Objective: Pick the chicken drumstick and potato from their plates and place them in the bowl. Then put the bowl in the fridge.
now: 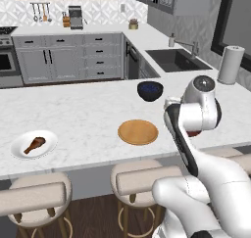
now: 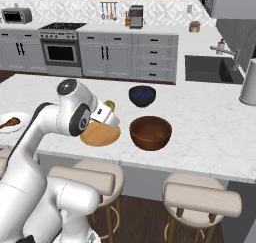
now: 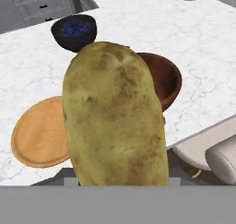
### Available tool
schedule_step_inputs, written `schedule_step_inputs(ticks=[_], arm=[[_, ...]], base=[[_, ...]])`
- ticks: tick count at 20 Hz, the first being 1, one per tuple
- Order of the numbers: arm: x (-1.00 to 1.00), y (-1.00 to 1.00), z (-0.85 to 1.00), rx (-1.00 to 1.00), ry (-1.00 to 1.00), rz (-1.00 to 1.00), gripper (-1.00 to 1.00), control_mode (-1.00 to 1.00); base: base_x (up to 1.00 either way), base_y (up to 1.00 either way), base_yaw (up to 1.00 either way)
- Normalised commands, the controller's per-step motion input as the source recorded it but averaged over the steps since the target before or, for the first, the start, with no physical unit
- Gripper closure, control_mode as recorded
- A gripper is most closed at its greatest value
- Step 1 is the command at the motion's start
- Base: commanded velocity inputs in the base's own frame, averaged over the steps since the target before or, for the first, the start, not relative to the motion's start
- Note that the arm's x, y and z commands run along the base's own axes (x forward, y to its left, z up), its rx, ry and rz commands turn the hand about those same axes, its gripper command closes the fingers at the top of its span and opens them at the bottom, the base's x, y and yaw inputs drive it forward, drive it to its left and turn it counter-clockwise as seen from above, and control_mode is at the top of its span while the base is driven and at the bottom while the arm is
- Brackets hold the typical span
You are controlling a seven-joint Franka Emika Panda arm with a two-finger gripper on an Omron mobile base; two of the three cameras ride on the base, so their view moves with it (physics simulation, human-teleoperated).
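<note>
Step in hand: carrying the potato [image 3: 115,117] from the tan plate [image 1: 138,132] to the reddish-brown bowl [image 2: 151,132]; judged about a quarter of the task, nothing yet in the bowl.
Gripper [image 2: 111,109]: jaws closed on the potato, which stands up large between the tips in the hand view; the fingers themselves are hidden behind it.
Potato position: lifted clear of the counter [image 1: 88,114], above the tan plate's edge nearest the bowl. In the right base view a sliver of it shows at the gripper's tip.
Bowl: empty, upright, just beside the tan plate at its 3 o'clock in the right base view; in the hand view it sits at 1 o'clock behind the potato.
Drumstick [image 1: 34,144]: untouched on the white plate [image 1: 19,151], well apart at 9 o'clock along the counter.
Blue bowl [image 2: 142,95]: near, at 12 o'clock from the wooden bowl; not the target.
Recommended handling: travel toward 3 o'clock until the potato is over the bowl's centre, not its rim; lower inside the wall before releasing so it does not bounce out.
Risk: a release too near the rim could tip the potato onto the counter.
Remaining: drumstick transfer, then bowl to fridge.
</note>
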Motion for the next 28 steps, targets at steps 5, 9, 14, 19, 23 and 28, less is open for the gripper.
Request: schedule_step_inputs(ticks=[5, 9, 14, 19, 23, 28], arm=[[0.08, -0.59, 0.13, 0.05, 0.18, 0.0, 1.0, -1.0], [0.15, -0.51, -0.35, 0.05, 0.08, 0.0, 1.0, -1.0], [0.38, -0.22, -0.62, 0.06, 0.02, 0.01, 1.0, -1.0], [0.68, -0.15, -0.45, 0.02, 0.01, 0.0, 1.0, -1.0], [0.56, -0.48, -0.28, 0.0, 0.03, 0.0, 1.0, -1.0], [0.36, -0.29, -0.44, 0.0, 0.02, 0.0, 1.0, -1.0]], base=[[0.0, 0.0, 0.0], [0.0, 0.0, 0.0], [0.0, 0.0, 0.0], [0.0, 0.0, 0.0], [0.0, 0.0, 0.0], [0.0, 0.0, 0.0]])
